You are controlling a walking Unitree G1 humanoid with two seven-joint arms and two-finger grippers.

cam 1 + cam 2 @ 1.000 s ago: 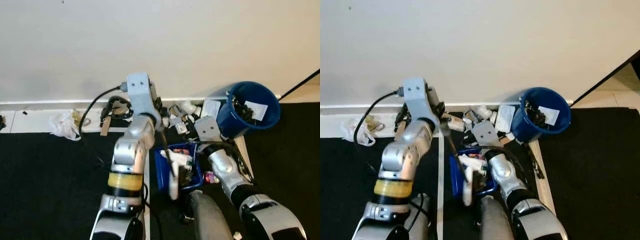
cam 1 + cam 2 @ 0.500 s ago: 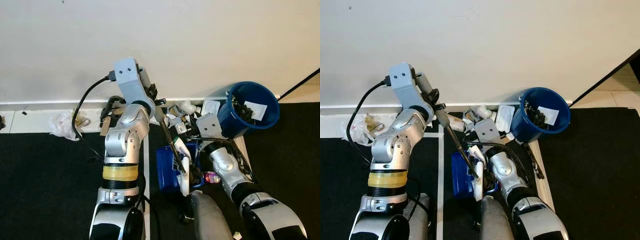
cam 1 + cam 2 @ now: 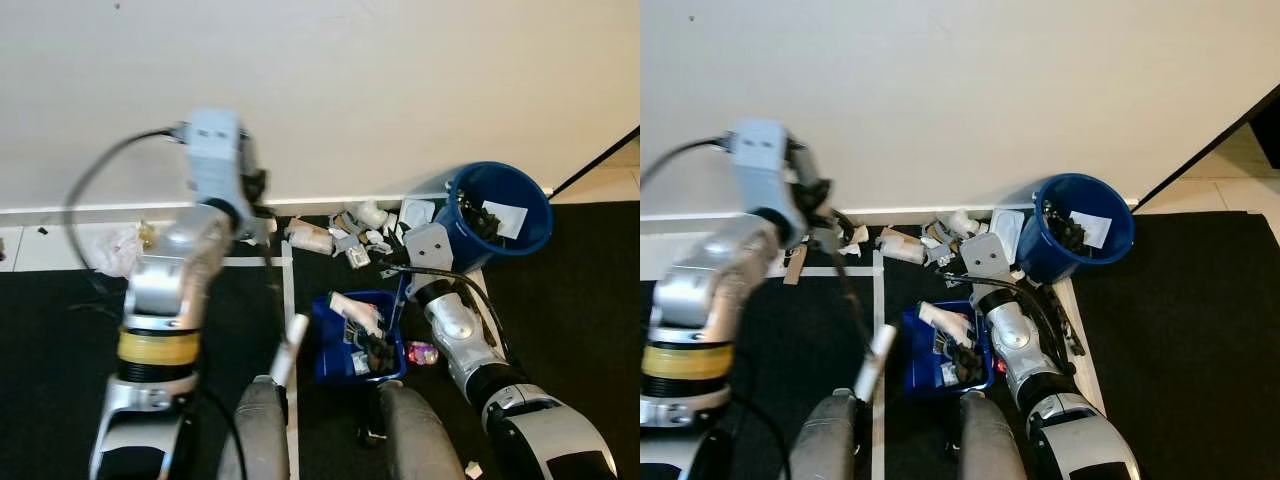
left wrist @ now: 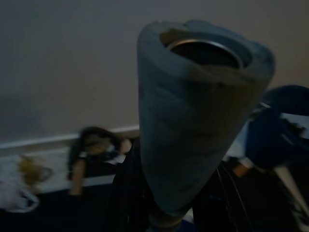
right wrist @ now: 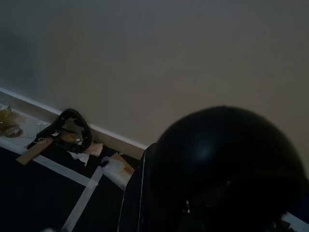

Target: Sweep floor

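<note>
One grey handle end [image 4: 193, 125], wrist-view close-up.

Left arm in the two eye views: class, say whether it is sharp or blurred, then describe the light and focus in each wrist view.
Eye views: the left arm is smeared by motion blur, while the blue bin stays crisp. Left wrist view: dim, with the grey handle end close up and soft. Right wrist view: dark, a black rounded shape out of focus.
</note>
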